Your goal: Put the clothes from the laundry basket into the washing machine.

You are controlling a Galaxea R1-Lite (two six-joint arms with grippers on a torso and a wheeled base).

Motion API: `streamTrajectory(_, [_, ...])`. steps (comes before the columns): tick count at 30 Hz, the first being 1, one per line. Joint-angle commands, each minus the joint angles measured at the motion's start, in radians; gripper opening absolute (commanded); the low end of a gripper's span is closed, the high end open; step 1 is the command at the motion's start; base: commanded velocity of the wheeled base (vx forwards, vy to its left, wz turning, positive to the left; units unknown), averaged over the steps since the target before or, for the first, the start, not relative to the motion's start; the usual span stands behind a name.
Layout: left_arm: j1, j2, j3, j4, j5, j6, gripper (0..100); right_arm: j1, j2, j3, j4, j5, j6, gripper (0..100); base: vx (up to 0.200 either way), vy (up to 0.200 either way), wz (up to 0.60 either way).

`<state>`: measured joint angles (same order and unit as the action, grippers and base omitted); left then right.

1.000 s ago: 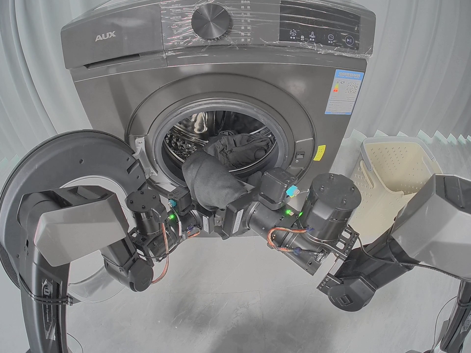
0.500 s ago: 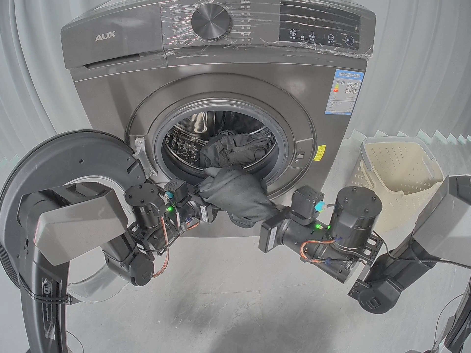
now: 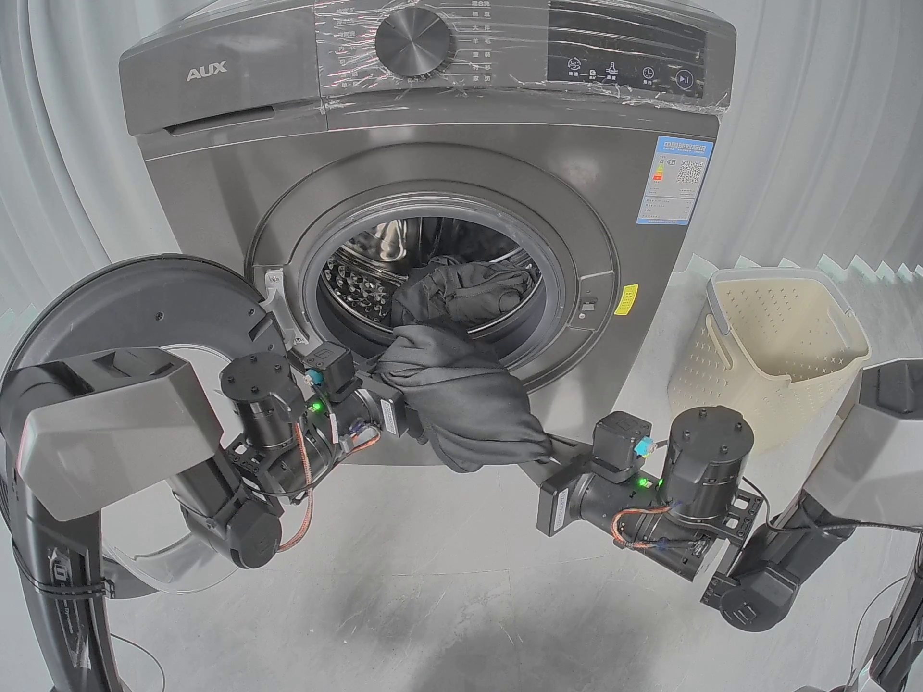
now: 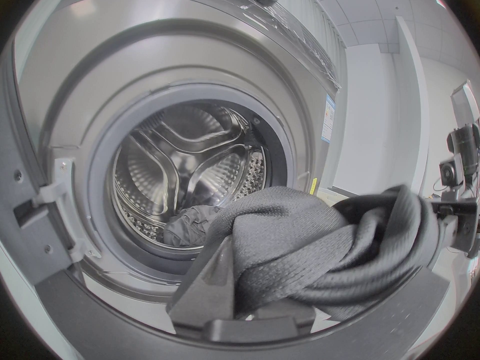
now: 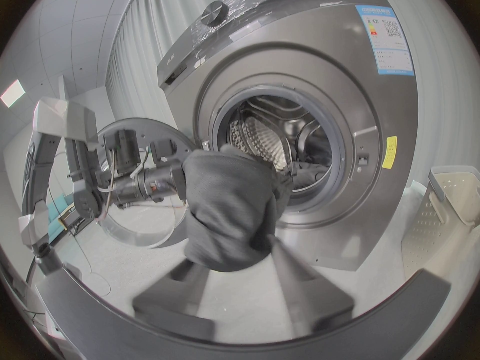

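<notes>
Right arm's backed off, lower and further right, and the right gripper [image 3: 546, 452] has its fingers spread, released. The dark garment [image 3: 461, 401] droops over the washing machine [image 3: 433, 160] opening's lip, mostly outside, with the left gripper [image 3: 402, 415] clenched on it. More dark clothes [image 3: 461, 292] sit in the drum behind it. Door [image 3: 125, 300] hangs open on the left, laundry basket [image 3: 769, 338] stands to the right.

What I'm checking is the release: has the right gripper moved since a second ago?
Yes. In the head view the right gripper has backed down and rightward, away from the washing machine opening toward the laundry basket.
</notes>
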<state>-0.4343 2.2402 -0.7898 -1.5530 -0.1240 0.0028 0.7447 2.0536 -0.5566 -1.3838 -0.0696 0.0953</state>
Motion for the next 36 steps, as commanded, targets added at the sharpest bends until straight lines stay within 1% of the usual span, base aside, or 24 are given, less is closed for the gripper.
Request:
streamTrajectory(1, [-0.004,-0.085,0.055,0.001,-0.008,-0.003,0,0.001,0.0,0.084,0.011,0.004,-0.006,100,0.0,0.0,0.0])
streamTrajectory(3, [-0.006,-0.117,0.081,0.001,-0.009,-0.02,0,-0.002,-0.006,0.152,0.012,0.008,-0.011,100,0.0,0.0,0.0])
streamTrajectory(4, [-0.009,-0.148,0.106,0.001,-0.009,-0.043,0,-0.004,-0.004,0.216,0.011,0.01,-0.012,100,0.0,0.0,0.0])
streamTrajectory(6, [-0.017,-0.188,0.147,0.001,-0.011,-0.064,0,-0.004,0.002,0.276,0.0,0.011,-0.012,100,0.0,0.0,0.0])
streamTrajectory(7, [-0.018,-0.194,0.155,-0.001,-0.011,-0.066,0,-0.005,0.002,0.282,-0.001,0.011,-0.012,100,0.0,0.0,0.0])
streamTrajectory(9, [-0.037,-0.246,0.23,-0.001,-0.02,-0.07,0,-0.021,0.0,0.302,-0.003,0.011,-0.009,100,0.0,0.0,0.0])
streamTrajectory(11, [-0.052,-0.281,0.287,-0.002,-0.037,-0.07,0,-0.036,-0.001,0.293,-0.009,0.01,-0.006,100,0.0,0.0,0.0])
streamTrajectory(13, [-0.073,-0.34,0.366,-0.002,-0.065,-0.073,0,-0.064,-0.003,0.268,-0.017,0.001,0.0,100,0.0,0.0,0.0])
streamTrajectory(15, [-0.08,-0.361,0.399,-0.001,-0.074,-0.073,0,-0.082,0.0,0.253,-0.026,-0.003,0.001,100,0.0,0.0,0.0])
streamTrajectory(16, [-0.08,-0.384,0.426,-0.001,-0.078,-0.073,0,-0.11,0.0,0.231,-0.054,-0.006,0.001,100,0.0,0.0,0.0])
streamTrajectory(17, [-0.08,-0.389,0.431,-0.001,-0.078,-0.069,0,-0.119,-0.001,0.224,-0.073,-0.006,0.001,100,0.0,0.0,0.0])
streamTrajectory(18, [-0.08,-0.389,0.432,-0.001,-0.078,-0.067,0,-0.12,-0.001,0.222,-0.077,-0.006,0.003,100,0.0,0.0,0.0])
streamTrajectory(19, [-0.075,-0.398,0.435,-0.002,-0.072,-0.056,0,-0.134,-0.01,0.216,-0.113,-0.01,0.015,100,0.0,0.0,0.0])
streamTrajectory(21, [-0.075,-0.406,0.434,-0.001,-0.072,-0.058,0,-0.137,-0.012,0.215,-0.119,-0.01,0.02,100,0.0,0.0,0.0])
streamTrajectory(22, [-0.064,-0.427,0.442,0.001,-0.065,-0.055,0,-0.156,-0.026,0.216,-0.156,-0.01,0.05,100,0.0,0.0,0.0])
streamTrajectory(24, [-0.049,-0.433,0.457,0.002,-0.043,-0.055,0,-0.16,-0.027,0.221,-0.159,-0.012,0.066,100,0.0,0.0,0.0])
streamTrajectory(25, [-0.037,-0.435,0.468,0.002,-0.037,-0.052,0,-0.16,-0.029,0.224,-0.159,-0.01,0.066,100,0.0,0.0,0.0])
streamTrajectory(28, [-0.008,-0.436,0.477,0.002,-0.034,-0.026,0,-0.163,-0.023,0.219,-0.159,-0.01,0.067,100,0.0,0.0,0.0])
streamTrajectory(30, [0.002,-0.429,0.478,0.002,-0.034,-0.018,0,-0.177,-0.013,0.221,-0.159,-0.009,0.069,100,0.0,0.0,0.0])
streamTrajectory(36, [0.005,-0.422,0.477,0.002,-0.037,-0.023,0,-0.18,0.008,0.225,-0.159,-0.004,0.069,100,0.0,0.0,0.0])
